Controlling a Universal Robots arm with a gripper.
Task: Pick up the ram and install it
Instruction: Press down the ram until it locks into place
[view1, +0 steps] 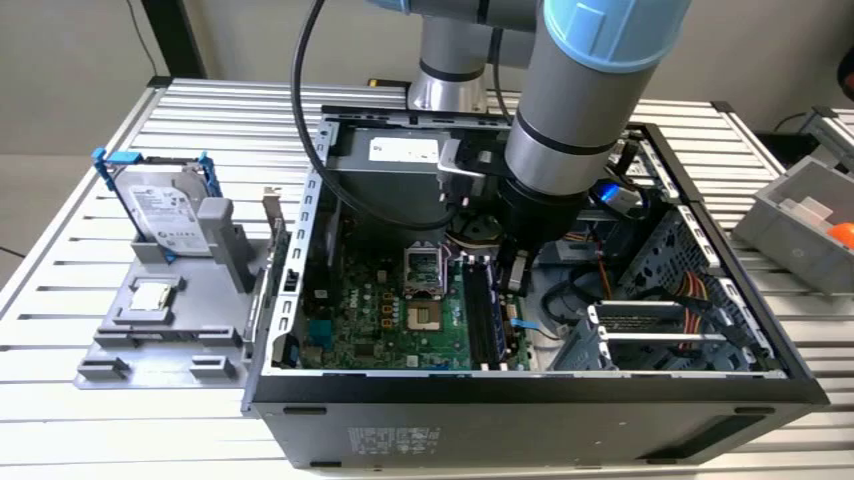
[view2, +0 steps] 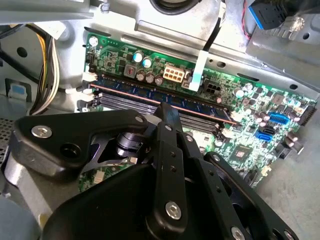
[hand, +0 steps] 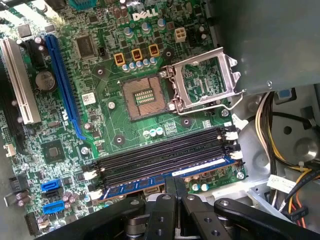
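Inside the open computer case (view1: 534, 385), the claw (hand: 175, 182) is pressing down on the ram (hand: 165, 179), its fingers closed together on the stick's top edge. The ram is sitting upright in the outermost memory slot, beside the empty black slots (hand: 160, 155) on the motherboard (hand: 110, 115). Judging by its look, it is light, stiff and fragile, best gripped by its long edges.
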